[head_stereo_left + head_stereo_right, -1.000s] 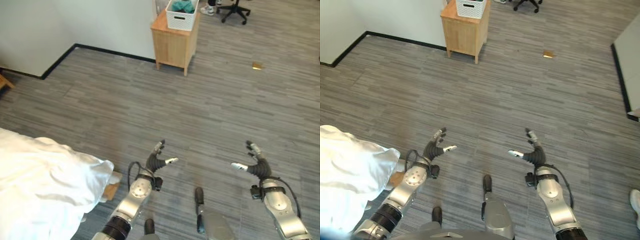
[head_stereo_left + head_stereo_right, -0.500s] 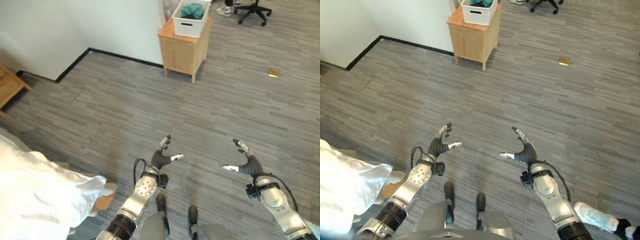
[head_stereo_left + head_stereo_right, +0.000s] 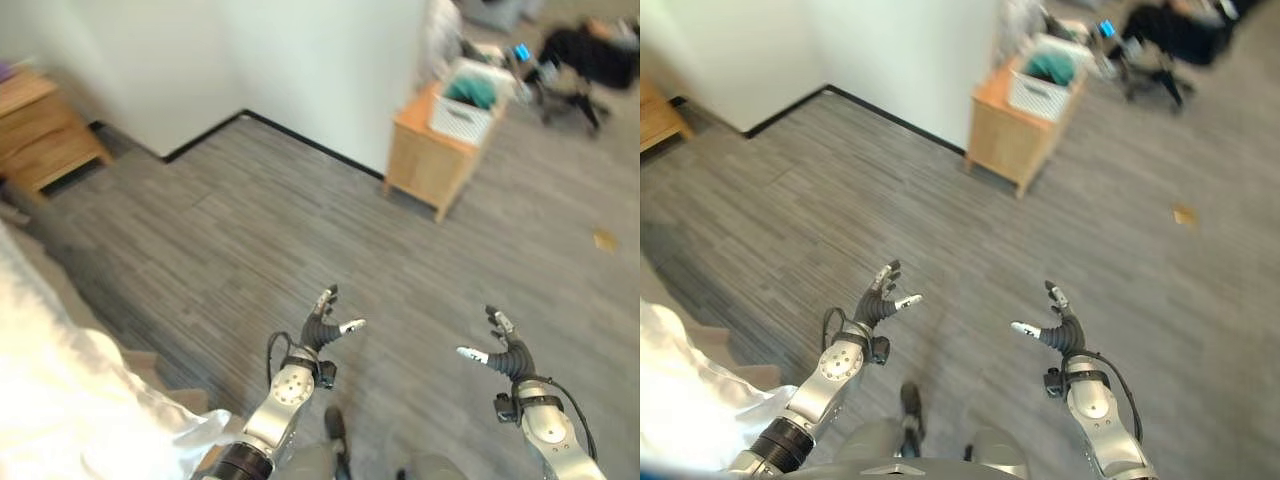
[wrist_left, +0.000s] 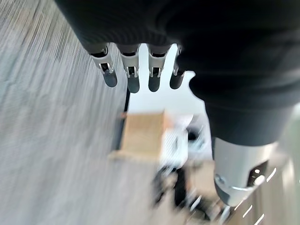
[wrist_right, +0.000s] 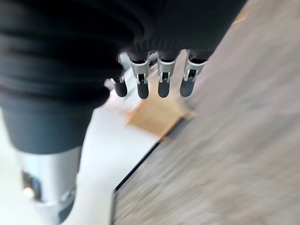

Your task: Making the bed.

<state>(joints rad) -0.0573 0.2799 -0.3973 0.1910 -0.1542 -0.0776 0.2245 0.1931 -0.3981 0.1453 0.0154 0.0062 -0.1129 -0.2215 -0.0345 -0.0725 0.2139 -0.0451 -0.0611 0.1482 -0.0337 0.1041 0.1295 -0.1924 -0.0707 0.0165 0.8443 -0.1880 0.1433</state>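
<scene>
**Two empty hands over the floor, bedding at the lower left**

Most of the scene is grey striped floor, running from the white wall with its black skirting out to the far right, where a small yellowish scrap lies on it by itself.

Next in size is the white bedding, the task's own thing. It lies rumpled in the lower left corner of the head views, its edge reaching toward the robot's left arm without touching the hand. A bit of tan bed frame shows just past that edge.

A wooden side cabinet stands against the wall at the upper right, with a white slotted basket on top holding something teal. Beyond it is a dark office chair, blurred. A second wooden cabinet sits at the upper left, near the wall corner.

The left hand is raised above the floor near the lower middle, its fingers straight and spread wide with the thumb out to the side, holding nothing. The right hand is up at about the same height, well apart from the left, with its fingers likewise extended and loose, thumb apart, nothing in it. Both hands are well clear of the bedding and of the cabinets.
</scene>
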